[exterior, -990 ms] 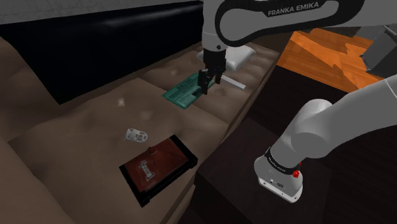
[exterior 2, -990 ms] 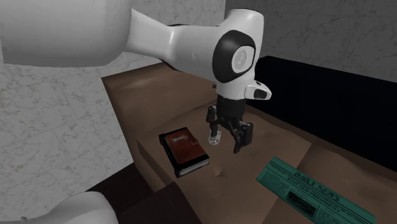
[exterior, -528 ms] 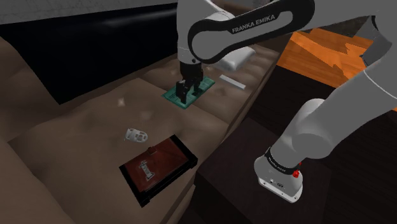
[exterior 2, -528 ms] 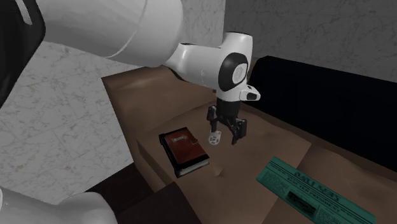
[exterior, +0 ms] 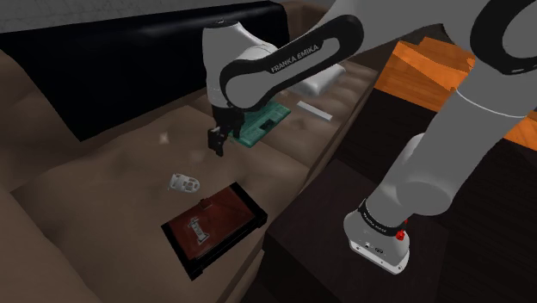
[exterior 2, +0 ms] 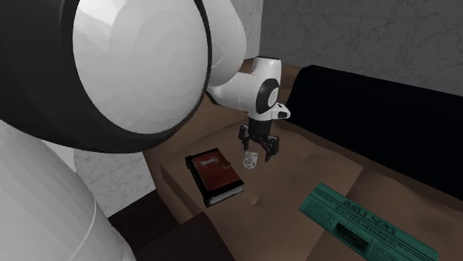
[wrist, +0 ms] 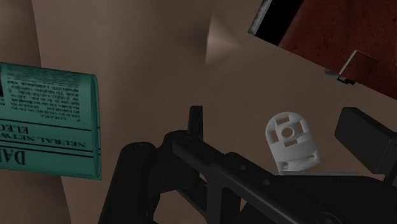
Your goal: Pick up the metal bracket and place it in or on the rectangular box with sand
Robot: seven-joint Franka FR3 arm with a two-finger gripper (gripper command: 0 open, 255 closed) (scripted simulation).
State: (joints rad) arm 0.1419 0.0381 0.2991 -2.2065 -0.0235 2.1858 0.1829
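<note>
**Operator:** What's in front of me, biggest thing first?

**Spotter:** You have a brown cushioned sofa seat that carries everything. The white arm bends over it and reaches toward the shoulder view's left.

**Operator:** And on the cushions?

**Spotter:** A green newspaper lies flat, partly behind the arm in the shoulder view. Closer to your stand sits the rectangular box. It has a black rim and a reddish-brown filling, and a small grey piece lies inside it.

**Operator:** Where is my pincer?

**Spotter:** In the shoulder view your pincer hangs over the seat between the newspaper and the box. Its fingers stand spread apart with nothing clasped.

**Operator:** And the bracket?

**Spotter:** The white bracket lies on the cushion near the box, not touching it. In the wrist view you see it between the two fingers, and neither one is in contact with it. In the second exterior view it sits just under the pincer.
</note>
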